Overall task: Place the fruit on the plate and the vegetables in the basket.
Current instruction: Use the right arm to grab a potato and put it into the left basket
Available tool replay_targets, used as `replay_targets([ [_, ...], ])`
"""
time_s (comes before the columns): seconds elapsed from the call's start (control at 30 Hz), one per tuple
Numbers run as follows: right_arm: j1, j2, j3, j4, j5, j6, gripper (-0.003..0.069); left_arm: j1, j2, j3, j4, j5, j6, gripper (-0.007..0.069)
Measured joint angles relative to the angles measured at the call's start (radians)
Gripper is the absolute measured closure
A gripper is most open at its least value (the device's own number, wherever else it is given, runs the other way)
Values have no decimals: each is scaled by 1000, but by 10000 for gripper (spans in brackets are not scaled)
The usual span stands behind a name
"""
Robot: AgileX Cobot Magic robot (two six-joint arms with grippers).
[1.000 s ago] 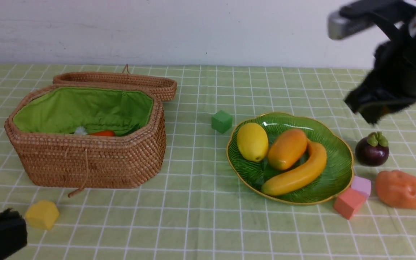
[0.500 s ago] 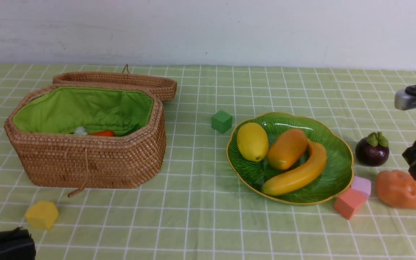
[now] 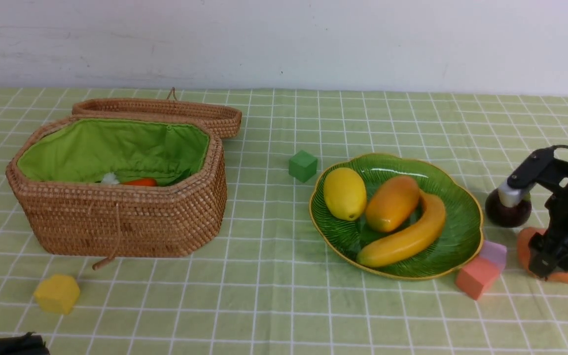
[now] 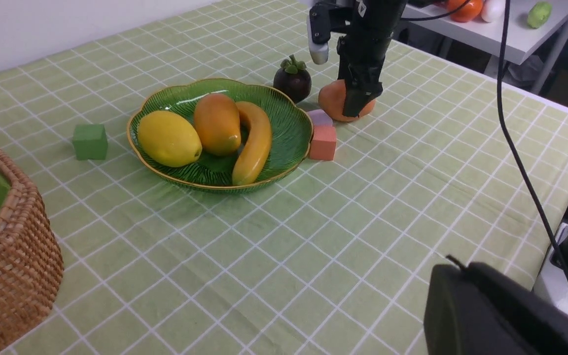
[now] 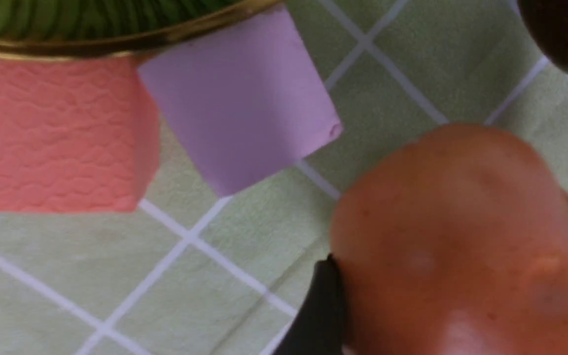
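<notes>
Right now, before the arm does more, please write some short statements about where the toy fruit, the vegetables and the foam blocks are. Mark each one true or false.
1. The round yellow lemon, the orange-yellow oval mango and the curved yellow banana lie on the green glass plate. True.
2. The dark purple mangosteen lies on the plate too. False: it stands on the checked tablecloth, beside the plate.
3. The lumpy orange potato is inside the brown wicker basket. False: it lies on the tablecloth, with the right gripper right at it.
4. The green foam cube stands between the basket and the plate. True.
</notes>
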Motion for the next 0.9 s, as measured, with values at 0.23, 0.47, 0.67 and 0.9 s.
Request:
replay_targets([
  [0.23,1,67,-8,16,-10,-5,41,0,0,0,-3,-1,0,637],
  [0.47,-5,64,-8,32,9,8,45,0,0,0,-6,-1,0,637],
  [0.67,-5,-8,-1,54,117,184,45,0,0,0,-6,-1,0,637],
  [0.9,67,-206,-1,107,311,556,45,0,0,0,6,-4,-5,637],
])
